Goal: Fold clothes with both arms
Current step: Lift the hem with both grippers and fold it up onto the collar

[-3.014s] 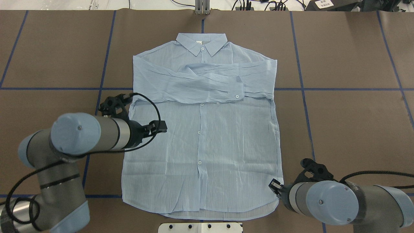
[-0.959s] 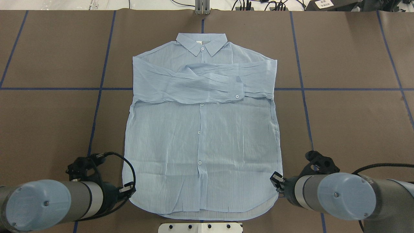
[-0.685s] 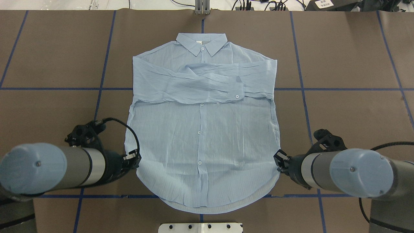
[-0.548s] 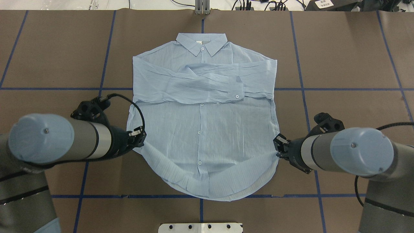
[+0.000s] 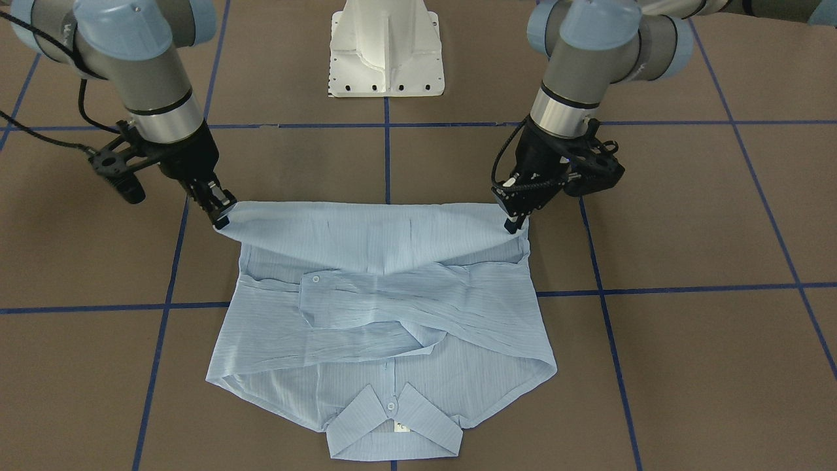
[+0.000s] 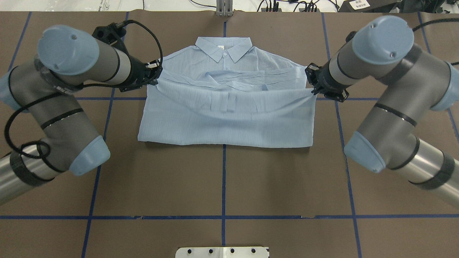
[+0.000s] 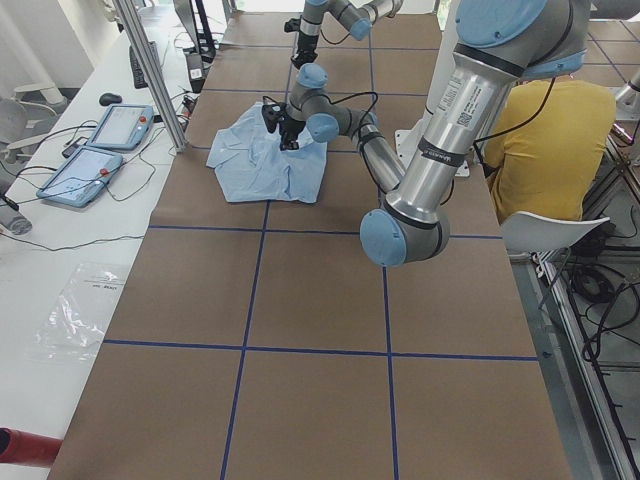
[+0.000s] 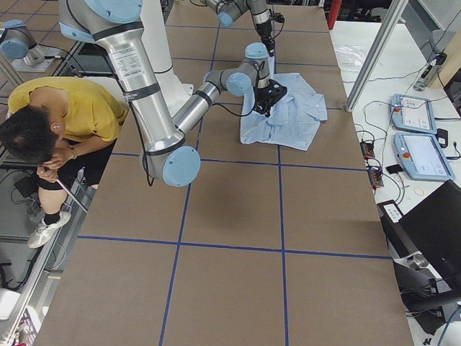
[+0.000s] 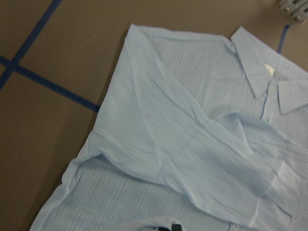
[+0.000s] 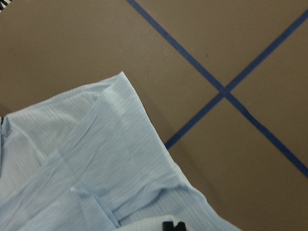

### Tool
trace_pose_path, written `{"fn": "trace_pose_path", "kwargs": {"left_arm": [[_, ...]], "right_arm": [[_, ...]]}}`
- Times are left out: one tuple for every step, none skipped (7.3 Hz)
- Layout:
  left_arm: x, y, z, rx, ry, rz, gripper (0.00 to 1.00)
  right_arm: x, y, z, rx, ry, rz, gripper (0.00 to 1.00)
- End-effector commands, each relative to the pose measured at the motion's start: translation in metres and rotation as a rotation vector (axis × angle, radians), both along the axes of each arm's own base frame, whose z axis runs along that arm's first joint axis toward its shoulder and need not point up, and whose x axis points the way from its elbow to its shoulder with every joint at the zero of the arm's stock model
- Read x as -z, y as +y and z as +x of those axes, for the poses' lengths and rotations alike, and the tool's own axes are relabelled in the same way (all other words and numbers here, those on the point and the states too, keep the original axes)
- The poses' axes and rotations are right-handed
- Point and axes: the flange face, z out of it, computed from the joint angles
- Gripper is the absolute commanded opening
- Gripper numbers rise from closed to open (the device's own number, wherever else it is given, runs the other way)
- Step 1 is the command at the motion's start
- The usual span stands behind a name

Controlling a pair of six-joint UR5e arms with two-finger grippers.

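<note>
The pale blue striped shirt (image 6: 226,118) lies on the brown table, collar (image 6: 223,48) at the far side, sleeves crossed over the chest. Its lower half is doubled over toward the collar. My left gripper (image 6: 156,76) is shut on the hem's left corner, held just above the shoulder area. My right gripper (image 6: 311,88) is shut on the hem's right corner. In the front-facing view the left gripper (image 5: 513,221) and the right gripper (image 5: 221,216) hold the hem stretched between them over the shirt (image 5: 386,307). The left wrist view shows the sleeves (image 9: 192,154) below.
The white pedestal base (image 5: 386,49) stands at the robot's side of the table. Blue tape lines (image 6: 223,179) cross the brown table cover. A person in yellow (image 7: 540,150) sits beside the table. Control tablets (image 8: 418,137) lie on the side bench.
Both grippers have carried the hem corners away from the robot toward the collar. The shirt's bottom half is now held up over the sleeves, with a fold line at mid-body.
</note>
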Motion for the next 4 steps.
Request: {"fn": "trace_pose_path", "kwargs": {"left_arm": [[-0.041,-0.089,0.012,0.051,-0.015,0.046,0.0],[-0.053,-0.126,0.021,0.067,-0.026,0.055,0.0],[-0.077,-0.145,0.021,0.075,-0.029,0.08,0.0],[-0.084,-0.164,0.036,0.078,-0.026,0.089,0.0]], "right_arm": [[-0.002,-0.104,-0.019,0.022,0.078,-0.025,0.0],[-0.013,-0.138,-0.04,0.021,0.085,-0.02,0.0],[-0.048,-0.16,-0.049,0.011,0.08,-0.001,0.0],[-0.065,-0.17,-0.055,0.013,0.095,0.008,0.0]]}}
